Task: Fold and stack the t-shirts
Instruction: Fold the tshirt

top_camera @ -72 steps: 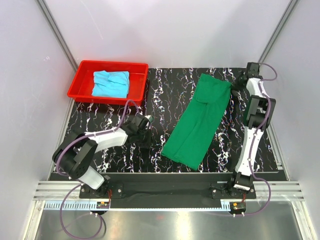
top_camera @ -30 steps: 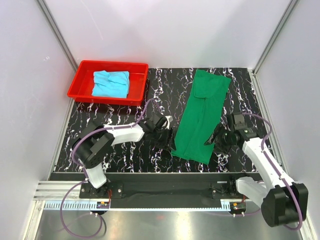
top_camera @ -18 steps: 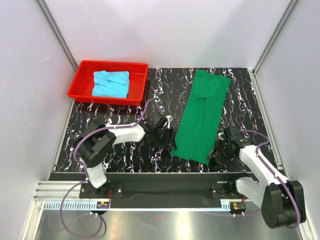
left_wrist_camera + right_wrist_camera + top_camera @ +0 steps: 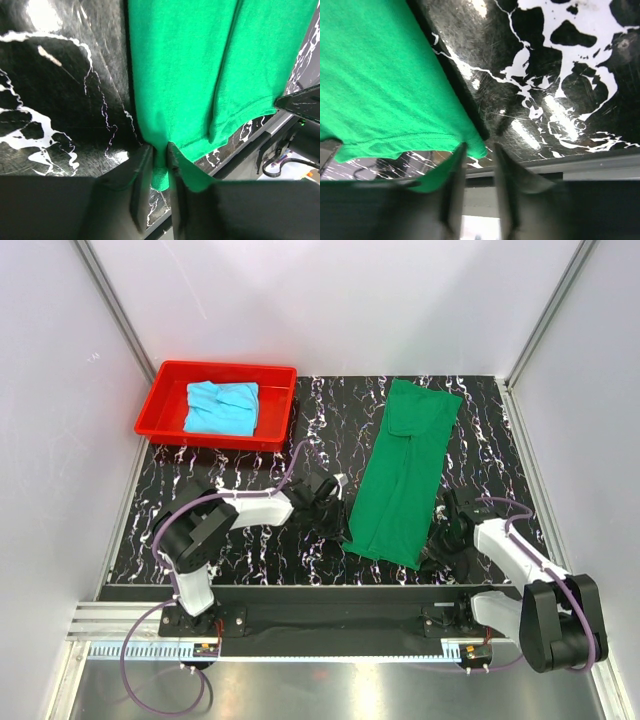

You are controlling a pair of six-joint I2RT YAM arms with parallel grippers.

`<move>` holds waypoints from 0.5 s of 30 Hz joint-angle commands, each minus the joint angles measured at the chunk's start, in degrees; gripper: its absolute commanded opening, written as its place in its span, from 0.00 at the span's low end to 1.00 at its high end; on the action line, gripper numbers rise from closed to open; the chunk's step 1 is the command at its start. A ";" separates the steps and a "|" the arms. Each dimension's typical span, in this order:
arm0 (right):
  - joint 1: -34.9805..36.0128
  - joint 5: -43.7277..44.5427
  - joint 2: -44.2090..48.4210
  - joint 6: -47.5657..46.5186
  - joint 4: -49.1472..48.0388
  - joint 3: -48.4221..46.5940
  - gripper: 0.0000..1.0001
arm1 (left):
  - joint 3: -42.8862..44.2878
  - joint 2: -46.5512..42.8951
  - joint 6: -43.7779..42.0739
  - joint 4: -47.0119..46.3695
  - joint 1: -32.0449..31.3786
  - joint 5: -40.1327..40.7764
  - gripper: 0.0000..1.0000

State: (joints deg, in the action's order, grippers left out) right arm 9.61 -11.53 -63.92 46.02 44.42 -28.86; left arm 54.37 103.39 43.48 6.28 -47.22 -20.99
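Two t-shirts are in front of you, and only one sits in a container. The red tray (image 4: pixel 150 412) stands at the far left corner of the counter (image 4: pixel 330 420). The cyan t-shirt (image 4: pixel 222 407) lies in it as a loosely folded bundle, wholly inside the walls and covering about half of the floor. Nothing else shows in the tray.

Your green t-shirt (image 4: pixel 405 475) is out on the counter, well apart from the tray. It lies flat as a long narrow strip, folded lengthwise. It runs from the far edge right of centre, slanting down and leftward to its hem near the arms.

Your left arm (image 4: pixel 250 508) reaches in low from the left to the near left corner of that hem. In the left wrist view the left jaws are drawn close together with a fold of the green hem pinched between the fingers (image 4: pixel 140 175).

Your right arm (image 4: pixel 510 550) is bent in low at the near right corner. In the right wrist view the hem's corner lies between the two fingers (image 4: pixel 454 185) of the right jaws. They are blurred, with a gap between them, so you cannot tell whether they have clamped the cloth.
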 commanded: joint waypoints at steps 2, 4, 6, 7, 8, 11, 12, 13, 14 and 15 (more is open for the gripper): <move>0.24 0.28 -0.42 -0.31 0.40 -1.99 0.18 | -2.95 1.11 -0.16 -0.30 -0.59 1.57 0.18; 0.33 0.54 0.46 -0.14 2.23 -1.55 0.00 | -4.35 0.32 0.46 -1.36 -0.68 1.66 0.09; 0.32 0.02 3.52 1.17 2.95 -0.06 0.00 | -6.19 -0.47 1.42 -2.67 -0.68 1.66 0.03; 0.33 -0.42 4.76 2.13 3.47 0.64 0.00 | -6.90 -1.26 1.86 -3.38 -0.68 1.48 0.00; 0.33 -1.03 5.99 3.62 3.65 1.69 0.00 | -7.52 -1.61 2.22 -3.91 -0.68 1.31 0.00; 0.33 -1.04 10.47 5.91 4.09 2.76 0.00 | -9.36 -2.93 3.01 -4.79 -0.85 1.66 0.00; 0.33 -0.69 11.35 6.88 4.27 2.93 0.00 | -9.63 -3.28 3.01 -4.79 -0.94 1.83 0.00; 0.33 -0.25 12.15 7.76 4.53 3.11 0.00 | -9.89 -3.90 3.01 -4.62 -0.86 2.53 0.00; 0.33 0.19 13.72 8.90 4.88 3.37 0.00 | -10.42 -4.25 2.92 -4.44 -0.85 2.71 0.00; 0.33 0.45 14.17 9.43 4.88 3.46 0.00 | -10.68 -4.60 2.92 -4.44 -0.85 2.97 0.00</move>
State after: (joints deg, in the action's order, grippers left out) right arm 9.65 -11.66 -52.18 51.11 47.83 -25.85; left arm 46.39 99.77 47.07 -2.20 -47.53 -21.21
